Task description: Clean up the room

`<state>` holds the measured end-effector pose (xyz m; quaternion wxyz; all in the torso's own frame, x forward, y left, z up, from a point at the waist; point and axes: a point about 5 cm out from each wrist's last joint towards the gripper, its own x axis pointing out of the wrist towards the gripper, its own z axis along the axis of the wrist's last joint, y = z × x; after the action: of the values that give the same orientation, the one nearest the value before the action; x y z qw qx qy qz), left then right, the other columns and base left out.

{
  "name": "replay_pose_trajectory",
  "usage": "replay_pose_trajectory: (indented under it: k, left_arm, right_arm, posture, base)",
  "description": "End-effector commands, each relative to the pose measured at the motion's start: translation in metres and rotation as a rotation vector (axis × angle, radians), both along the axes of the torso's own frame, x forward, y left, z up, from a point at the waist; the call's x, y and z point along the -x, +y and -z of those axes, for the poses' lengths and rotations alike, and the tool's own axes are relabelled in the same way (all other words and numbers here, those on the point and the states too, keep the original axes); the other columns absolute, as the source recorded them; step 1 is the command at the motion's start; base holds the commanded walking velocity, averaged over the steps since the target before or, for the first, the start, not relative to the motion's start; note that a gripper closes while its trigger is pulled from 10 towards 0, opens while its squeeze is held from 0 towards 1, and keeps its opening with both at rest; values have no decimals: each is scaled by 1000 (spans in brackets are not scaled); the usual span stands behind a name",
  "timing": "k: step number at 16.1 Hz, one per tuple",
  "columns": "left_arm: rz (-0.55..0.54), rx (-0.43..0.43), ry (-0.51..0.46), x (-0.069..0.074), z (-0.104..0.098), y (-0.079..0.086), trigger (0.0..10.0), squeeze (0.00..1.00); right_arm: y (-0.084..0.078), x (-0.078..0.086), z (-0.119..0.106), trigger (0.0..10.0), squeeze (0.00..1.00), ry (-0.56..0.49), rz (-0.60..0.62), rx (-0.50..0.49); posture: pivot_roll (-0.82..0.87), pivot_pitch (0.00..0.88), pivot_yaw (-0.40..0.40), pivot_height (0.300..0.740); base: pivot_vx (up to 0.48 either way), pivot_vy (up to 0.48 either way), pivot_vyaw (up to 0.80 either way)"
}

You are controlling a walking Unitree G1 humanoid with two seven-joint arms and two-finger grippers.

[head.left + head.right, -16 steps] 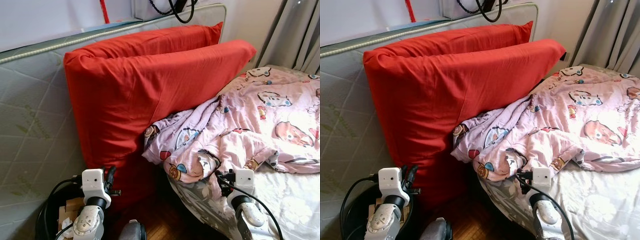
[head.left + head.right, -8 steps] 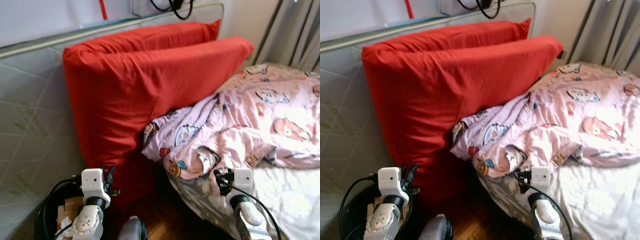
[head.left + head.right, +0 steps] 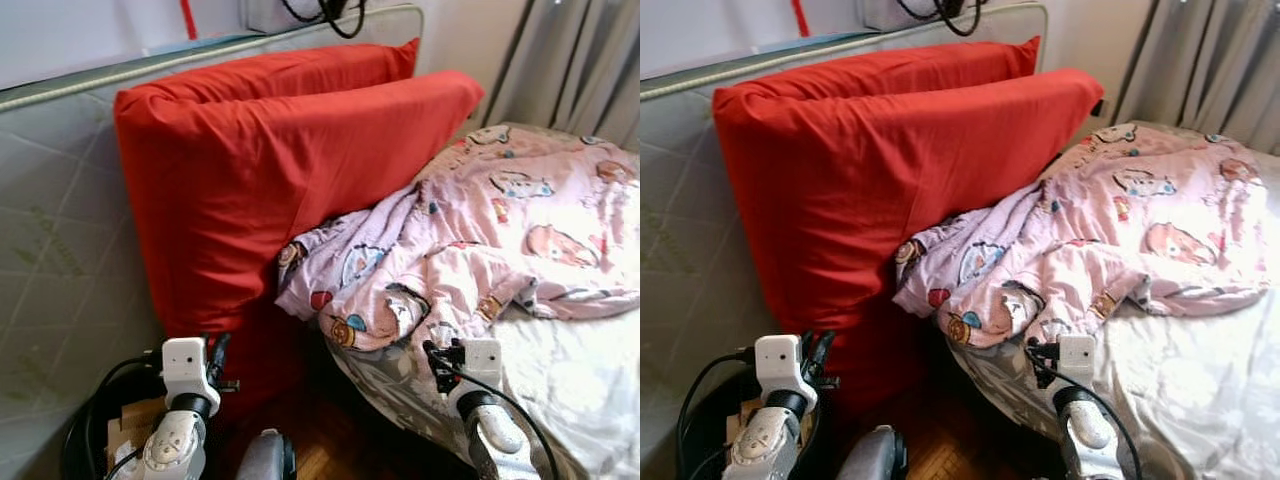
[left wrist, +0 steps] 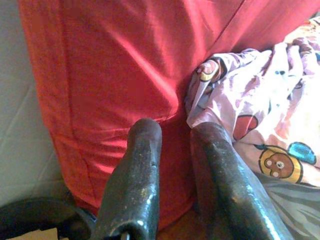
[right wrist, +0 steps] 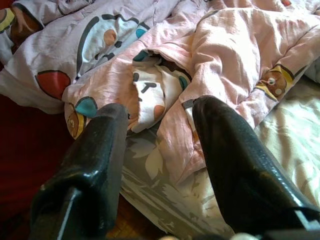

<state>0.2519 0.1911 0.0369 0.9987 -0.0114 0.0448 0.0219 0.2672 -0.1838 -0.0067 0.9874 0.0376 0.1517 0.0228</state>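
One big red folded cushion leans upright against a grey quilted mattress at the left. A crumpled pink cartoon-print quilt lies on the bed, its corner spilling against the cushion. My left gripper is low in front of the cushion's bottom corner, its fingers a narrow gap apart and holding nothing. By the bed's near edge my right gripper is open and empty, pointing at the quilt's folded edge over the grey floral sheet.
Grey curtains hang at the back right. A black bin with cardboard inside stands at the lower left beside the mattress. A strip of dark wooden floor runs between the cushion and the bed. Cables hang above the mattress.
The whole picture has slid a little to the left, so the camera has turned slightly right. Cushion, quilt and both grippers keep their places.
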Motion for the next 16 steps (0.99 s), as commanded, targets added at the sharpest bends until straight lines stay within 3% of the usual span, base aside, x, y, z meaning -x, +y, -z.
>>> replay_pose_trajectory:
  k: [1, 13, 16]
  left_arm:
    - [0, 4, -2, -3, -3, 1, 10000, 0]
    - [11, 2, -5, -3, -3, 0, 10000, 0]
    - [16, -2, -8, -4, -4, 0, 10000, 0]
  right_arm:
    - [2, -1, -2, 10000, 0, -17, -11, 0]
    - [9, -1, -1, 10000, 0, -18, -56, -20]
    - [11, -1, -1, 10000, 0, -17, -53, -28]
  posture:
    - [54, 0, 19, 623]
    - [55, 0, 22, 623]
    - [57, 0, 25, 623]
  base:
    - [244, 0, 0]
    - [282, 0, 0]
    - [310, 0, 656]
